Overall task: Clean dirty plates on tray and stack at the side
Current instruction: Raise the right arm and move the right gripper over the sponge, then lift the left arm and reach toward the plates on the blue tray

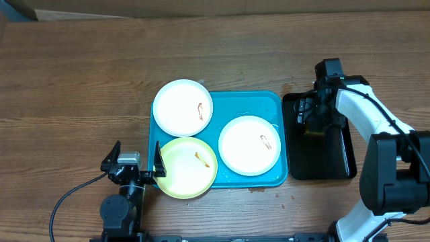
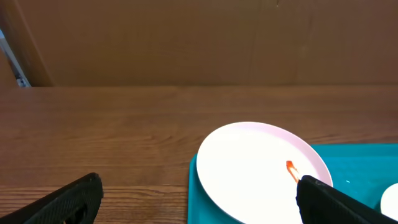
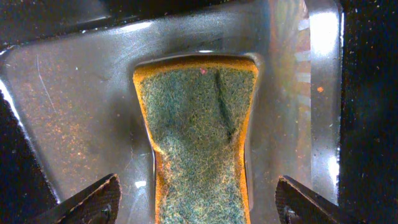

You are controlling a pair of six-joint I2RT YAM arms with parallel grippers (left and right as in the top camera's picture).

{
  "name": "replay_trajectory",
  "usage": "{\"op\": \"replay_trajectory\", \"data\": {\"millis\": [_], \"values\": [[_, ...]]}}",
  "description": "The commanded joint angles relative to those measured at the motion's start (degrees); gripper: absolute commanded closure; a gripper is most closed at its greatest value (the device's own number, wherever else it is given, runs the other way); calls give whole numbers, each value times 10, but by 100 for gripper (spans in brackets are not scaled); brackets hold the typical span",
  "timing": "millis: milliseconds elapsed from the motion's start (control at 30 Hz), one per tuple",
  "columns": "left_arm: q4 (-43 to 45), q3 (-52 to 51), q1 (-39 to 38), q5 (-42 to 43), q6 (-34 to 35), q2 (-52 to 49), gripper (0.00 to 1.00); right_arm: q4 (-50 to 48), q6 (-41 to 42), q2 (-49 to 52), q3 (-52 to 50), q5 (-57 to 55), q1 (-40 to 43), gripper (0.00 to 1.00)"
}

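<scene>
Right gripper (image 3: 196,205) sits low over the narrow black plastic tray (image 1: 336,165), jaws spread wide with a green-faced, orange-edged scouring sponge (image 3: 198,146) between the fingertips. The fingers stand clear of the sponge's sides, so I see nothing gripped yet. Left gripper (image 2: 199,202) is fully open, empty, parked near the front-left corner of the large turquoise plastic tray (image 1: 275,104).

All three plates are on the turquoise tray:
- round white plate (image 1: 178,107) at the back left, overhanging the rim
- second round white plate (image 1: 245,148) at the right
- pale yellow round plate (image 1: 185,171) at the front left, also overhanging the rim

Each carries a small reddish-brown smear. None cleaned or stacked as far as I can judge.

Handling notes, my read only:
- Sponge looks soft, waisted in the middle and probably wet, since the tray floor around it glistens. I'd pinch it across the narrow waist and expect it to squash.
- Plates look light, stiff and slick. The shallow rim is the only real hold, and the overhanging edges give the left fingers a way under.
- A light plate may slide under wiping, so I'd pin it with the left.
</scene>
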State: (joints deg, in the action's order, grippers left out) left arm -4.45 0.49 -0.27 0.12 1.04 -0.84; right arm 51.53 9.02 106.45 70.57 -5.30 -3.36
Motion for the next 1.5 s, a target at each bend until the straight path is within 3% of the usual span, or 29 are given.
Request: {"op": "replay_trajectory", "data": {"millis": [0, 500, 1367, 1467], "values": [[0, -2, 3, -6, -11, 6, 0, -4, 4, 0, -3, 2, 2, 19], [0, -2, 3, -6, -11, 6, 0, 0, 4, 0, -3, 3, 2, 14], [19, -2, 4, -7, -8, 6, 0, -4, 5, 0, -2, 18, 2, 13], [31, 5, 3, 1, 64, 5, 0, 4, 4, 0, 14, 40, 2, 13]]}}
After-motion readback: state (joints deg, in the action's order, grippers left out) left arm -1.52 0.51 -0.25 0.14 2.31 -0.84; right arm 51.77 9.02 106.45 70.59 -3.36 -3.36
